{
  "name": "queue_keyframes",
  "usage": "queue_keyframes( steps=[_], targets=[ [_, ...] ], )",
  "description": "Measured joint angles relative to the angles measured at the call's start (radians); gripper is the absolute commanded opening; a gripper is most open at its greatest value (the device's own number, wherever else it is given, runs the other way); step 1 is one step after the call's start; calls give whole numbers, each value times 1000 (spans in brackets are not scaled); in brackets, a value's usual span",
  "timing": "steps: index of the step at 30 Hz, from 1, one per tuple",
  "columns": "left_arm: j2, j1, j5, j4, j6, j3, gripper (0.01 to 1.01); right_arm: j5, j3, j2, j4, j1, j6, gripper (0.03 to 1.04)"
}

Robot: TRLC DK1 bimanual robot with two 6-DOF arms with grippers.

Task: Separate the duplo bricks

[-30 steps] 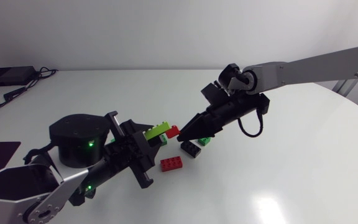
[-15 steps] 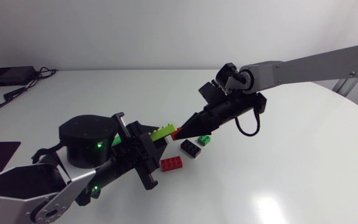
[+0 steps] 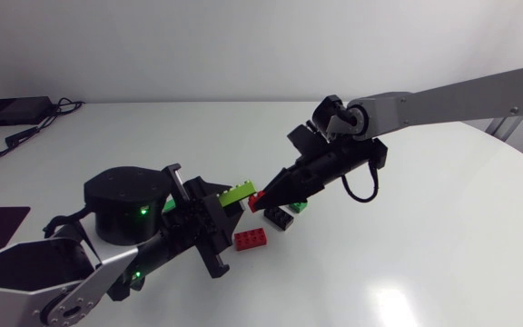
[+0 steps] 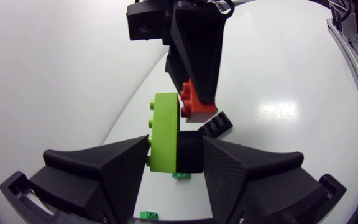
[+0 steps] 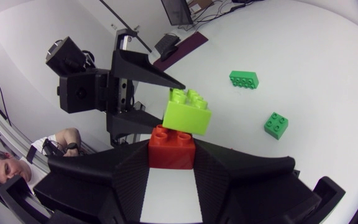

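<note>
The head camera sits fixed above the table (image 3: 443, 236) and looks down across it from some way off, taking in both arms. Each wrist camera rides close behind its own fingers, and the two face each other: one behind the left gripper (image 4: 176, 155), one behind the right gripper (image 5: 171, 158). All three views share the lime brick (image 3: 240, 192) and red brick (image 3: 256, 198) between them.
</note>
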State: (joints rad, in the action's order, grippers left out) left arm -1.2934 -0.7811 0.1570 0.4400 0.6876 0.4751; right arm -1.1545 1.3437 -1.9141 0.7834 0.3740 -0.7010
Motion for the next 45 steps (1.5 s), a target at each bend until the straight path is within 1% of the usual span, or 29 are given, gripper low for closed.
queue_keyframes(
  steps=[4, 6, 9, 10, 13, 14, 16, 17, 19, 22, 24, 27, 32, 37, 41, 42, 43, 44, 45],
  targets=[
    [17, 0, 0, -7, 0, 4, 416, 51, -47, 43, -48, -19, -3, 107],
    [20, 2, 0, -7, 0, 4, 416, 108, -77, 75, -117, -49, -2, 108],
    [24, 8, 0, -10, 0, 4, 416, 190, -146, 120, -303, -106, 47, 108],
    [27, 10, 0, -10, 0, 4, 416, 238, -172, 132, -373, -126, 58, 108],
    [35, 14, 0, -10, 0, 4, 416, 327, -239, 139, -531, -170, 99, 108],
    [37, 13, 0, -10, 0, 4, 416, 378, -271, 139, -607, -179, 114, 110],
    [40, 13, 1, -14, 0, 4, 416, 431, -334, 138, -745, -196, 157, 110],
    [42, 13, 1, -14, 0, 3, 416, 452, -356, 138, -783, -204, 168, 110],
    [47, 13, 5, -14, 0, 2, 416, 504, -401, 138, -895, -224, 190, 111],
    [47, 13, 5, -14, 0, -4, 416, 563, -459, 137, -1037, -246, 214, 113],
    [48, 13, 5, -14, 0, -10, 416, 589, -491, 126, -1116, -255, 227, 113],
    [51, 13, 9, -14, 0, -12, 416, 613, -506, 73, -1189, -272, 242, 113],
    [62, 6, 16, -39, 0, -12, 416, 650, -513, -18, -1260, -315, 250, 115],
    [68, 6, 16, -45, 0, -13, 416, 673, -531, -76, -1328, -322, 258, 116],
    [71, 2, 18, -58, 0, -12, 416, 677, -544, -92, -1375, -323, 264, 138],
    [71, 0, 20, -60, 0, -12, 416, 678, -549, -93, -1386, -323, 264, 172],
    [71, -2, 23, -61, 0, -12, 416, 683, -554, -94, -1397, -323, 264, 244],
    [71, -4, 24, -61, 0, -12, 416, 684, -561, -93, -1406, -323, 264, 339],
    [71, -5, 24, -61, 0, -12, 416, 686, -566, -93, -1413, -323, 264, 461]
  ],
)
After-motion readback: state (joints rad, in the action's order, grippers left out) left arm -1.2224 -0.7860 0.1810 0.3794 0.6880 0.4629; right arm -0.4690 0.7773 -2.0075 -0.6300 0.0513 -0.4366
